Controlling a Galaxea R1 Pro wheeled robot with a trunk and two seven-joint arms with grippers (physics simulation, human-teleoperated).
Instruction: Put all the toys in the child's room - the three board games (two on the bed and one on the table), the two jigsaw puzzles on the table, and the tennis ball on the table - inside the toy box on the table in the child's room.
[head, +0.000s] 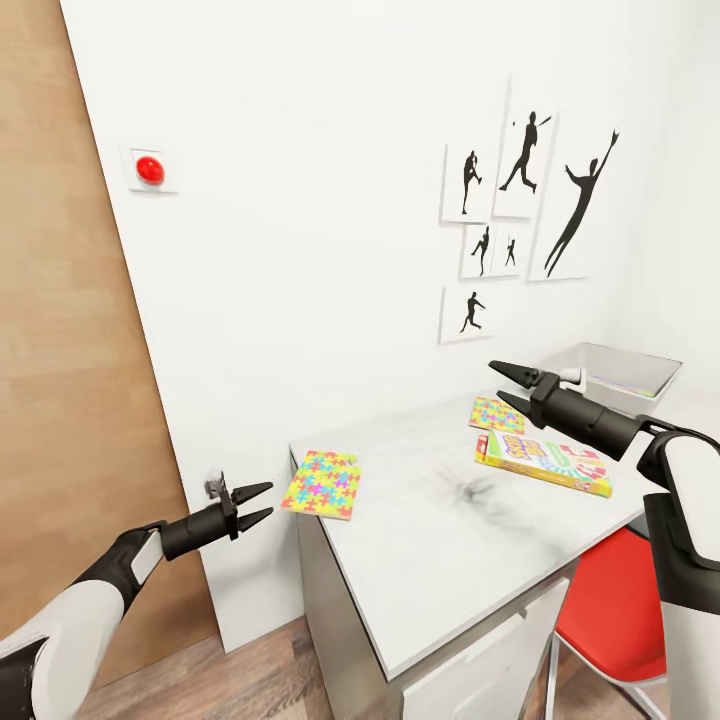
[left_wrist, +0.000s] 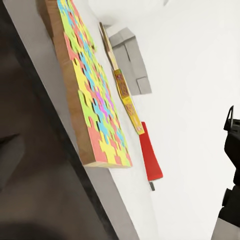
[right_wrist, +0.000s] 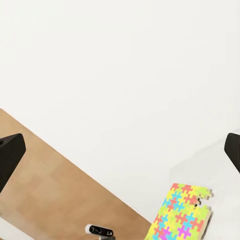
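**Left gripper lined up on the overhanging puzzle**

Left gripper (head: 262, 505) sits spread apart with nothing in it, level with the near jigsaw puzzle (head: 323, 484), which pokes past the table (head: 440, 560) corner, so I'd guess an edge grab. Right gripper (head: 512, 387) hovers wide and empty above the second puzzle (head: 494, 413) and Skip-Bo box (head: 545, 463); the toy box (head: 655, 375) waits behind.

A child's bedroom in a home: white walls hung with black sports silhouette pictures (head: 525, 215), a grey desk (head: 440, 560) strewn with bright jigsaw puzzles (head: 322, 484) and a board game (head: 543, 462), a red chair (head: 610, 610), wood-plank floor (head: 250, 680).
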